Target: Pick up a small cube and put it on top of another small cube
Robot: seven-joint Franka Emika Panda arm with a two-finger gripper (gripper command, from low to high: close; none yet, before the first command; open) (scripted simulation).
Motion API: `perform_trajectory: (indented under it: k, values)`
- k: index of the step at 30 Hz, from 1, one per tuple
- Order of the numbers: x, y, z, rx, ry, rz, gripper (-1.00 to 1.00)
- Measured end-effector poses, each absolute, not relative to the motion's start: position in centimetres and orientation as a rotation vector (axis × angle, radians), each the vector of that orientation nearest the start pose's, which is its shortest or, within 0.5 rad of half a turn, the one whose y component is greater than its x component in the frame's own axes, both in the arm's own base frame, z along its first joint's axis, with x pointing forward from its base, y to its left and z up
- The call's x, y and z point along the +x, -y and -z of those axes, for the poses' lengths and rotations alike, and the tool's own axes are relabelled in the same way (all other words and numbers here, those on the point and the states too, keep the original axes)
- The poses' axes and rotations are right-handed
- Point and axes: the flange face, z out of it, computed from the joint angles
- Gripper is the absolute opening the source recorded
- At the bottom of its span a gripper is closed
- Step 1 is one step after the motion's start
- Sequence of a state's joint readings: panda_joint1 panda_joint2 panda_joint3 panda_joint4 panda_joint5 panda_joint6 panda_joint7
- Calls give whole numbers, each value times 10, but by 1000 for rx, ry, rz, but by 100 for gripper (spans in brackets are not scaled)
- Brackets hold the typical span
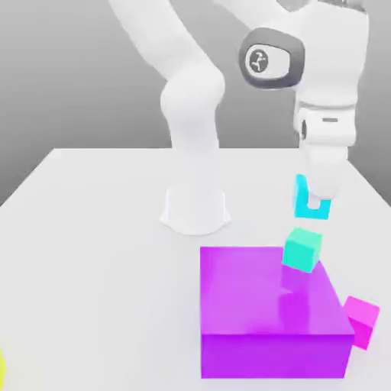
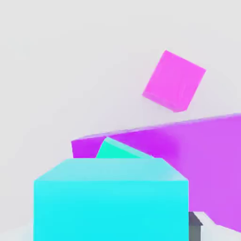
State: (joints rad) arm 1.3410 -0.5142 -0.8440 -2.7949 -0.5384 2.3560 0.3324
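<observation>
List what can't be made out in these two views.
- Cyan cube: partly covered by the gripper in the exterior view.
- Teal cube: mostly hidden behind the cyan cube in the hand view.
- Magenta cube: one side hidden behind the purple block, exterior view.
- Yellow thing: cut off by the exterior view's left edge; shape unclear.

"Where's the arm [image 1: 192, 114]?"
"Its base [image 1: 195, 212] stands near the middle of the exterior view; the lower part rises upright, then leans up toward the view's left."
"And the wrist [image 1: 328, 72]?"
"Over on the exterior view's right, high up, with the gripper [image 1: 314, 200] hanging below it, pointing down."
"Open?"
"No, closed in a grip."
</observation>
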Motion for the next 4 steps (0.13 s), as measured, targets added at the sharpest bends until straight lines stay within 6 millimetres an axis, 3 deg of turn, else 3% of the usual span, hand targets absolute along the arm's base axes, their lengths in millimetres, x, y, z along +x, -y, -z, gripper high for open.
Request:
perform_trajectory:
  k: [1,2,4]
  values:
    - [300,-195,-294,-2982,978,-6,-100]
    - [300,-194,-288,-2983,978,-5,100]
    - [300,-194,-288,-2983,978,-5,100]
